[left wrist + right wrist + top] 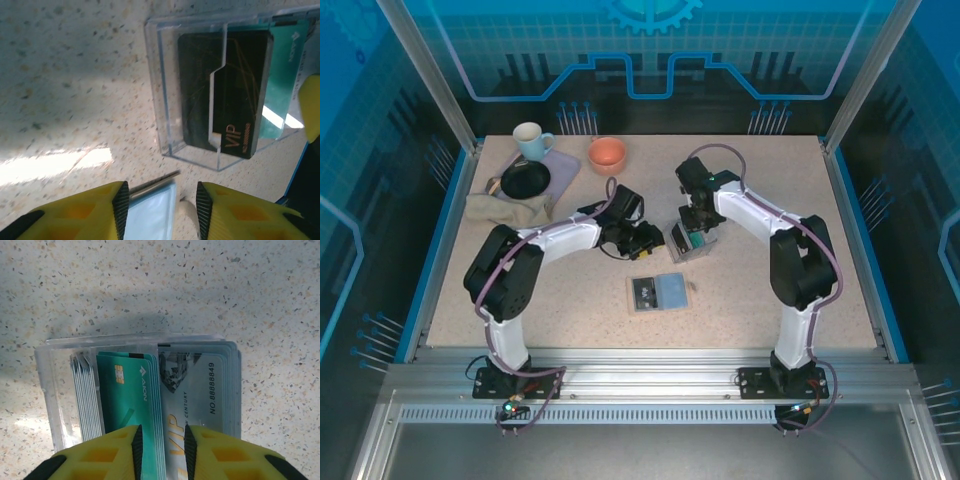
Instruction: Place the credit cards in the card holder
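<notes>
right gripper point(162, 440) is nose-down over the clear box point(52, 390), jaws narrow and astride the top edge of the teal card point(125, 395), can't tell if they're biting; the cards stand leaning in the box, so that edge is the only part a finger can reach, and the grey VIP card point(205, 390) is packed against it at 3 o'clock, so there's a risk of pulling two. left gripper point(161, 200) sits at 9 o'clock of the box, jaws apart, with an empty gap, nothing clamped. card holder point(650, 293) lies open and flat at 7 o'clock of the box, near it, looks ready to load. table point(570, 310) is bare around it; cup point(530, 140), bowl point(607, 154), cloth point(505, 208) are off at 10 o'clock, well apart. I'd lift straight up, box walls leave no sideways room
</notes>
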Tool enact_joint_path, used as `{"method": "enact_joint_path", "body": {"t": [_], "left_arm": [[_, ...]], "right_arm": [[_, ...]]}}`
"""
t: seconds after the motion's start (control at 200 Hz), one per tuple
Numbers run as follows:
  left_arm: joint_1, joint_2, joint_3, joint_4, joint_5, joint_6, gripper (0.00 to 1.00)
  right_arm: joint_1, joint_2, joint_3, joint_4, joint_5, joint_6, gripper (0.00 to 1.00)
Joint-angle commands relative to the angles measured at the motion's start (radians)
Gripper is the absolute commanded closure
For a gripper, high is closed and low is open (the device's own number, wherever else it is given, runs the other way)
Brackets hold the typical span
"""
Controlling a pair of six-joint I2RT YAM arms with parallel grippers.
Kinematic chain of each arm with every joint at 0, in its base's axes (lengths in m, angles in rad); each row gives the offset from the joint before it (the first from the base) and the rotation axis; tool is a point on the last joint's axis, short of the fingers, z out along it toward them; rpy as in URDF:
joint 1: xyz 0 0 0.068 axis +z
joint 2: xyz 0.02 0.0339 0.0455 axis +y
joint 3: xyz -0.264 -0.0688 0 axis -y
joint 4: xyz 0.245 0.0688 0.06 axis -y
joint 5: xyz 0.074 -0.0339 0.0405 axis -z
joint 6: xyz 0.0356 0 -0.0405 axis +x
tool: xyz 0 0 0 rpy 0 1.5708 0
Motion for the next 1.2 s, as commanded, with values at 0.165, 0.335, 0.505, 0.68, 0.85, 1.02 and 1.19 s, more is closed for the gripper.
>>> {"method": "enact_joint_path", "body": {"t": [0.165,0.335,0.505,0.68,0.85,1.02,1.19], "left_arm": [[0.016,0.140,0.161,0.012,0.062,-0.056,0.52],[0.025,0.215,0.217,0.034,0.086,-0.097,0.51],[0.027,0.284,0.263,0.028,0.111,-0.114,0.51],[0.028,0.307,0.229,0.020,0.107,-0.125,0.59],[0.027,0.300,0.181,0.023,0.093,-0.125,0.66],[0.028,0.300,0.170,0.017,0.090,-0.115,0.70],[0.027,0.296,0.215,-0.050,0.073,-0.056,0.72]], "right_arm": [[0.007,-0.002,-0.005,0.005,-0.044,-0.010,0.73],[0.003,-0.012,-0.020,0.019,-0.066,-0.003,0.73],[0.004,-0.012,-0.019,0.021,-0.066,-0.013,0.72],[0.015,-0.001,-0.024,0.018,-0.022,-0.038,0.71],[0.028,0.022,-0.024,0.015,0.041,-0.057,0.70],[0.041,0.032,-0.022,0.021,0.092,-0.076,0.69],[0.024,0.005,0.006,0.015,0.048,-0.075,0.69]]}}
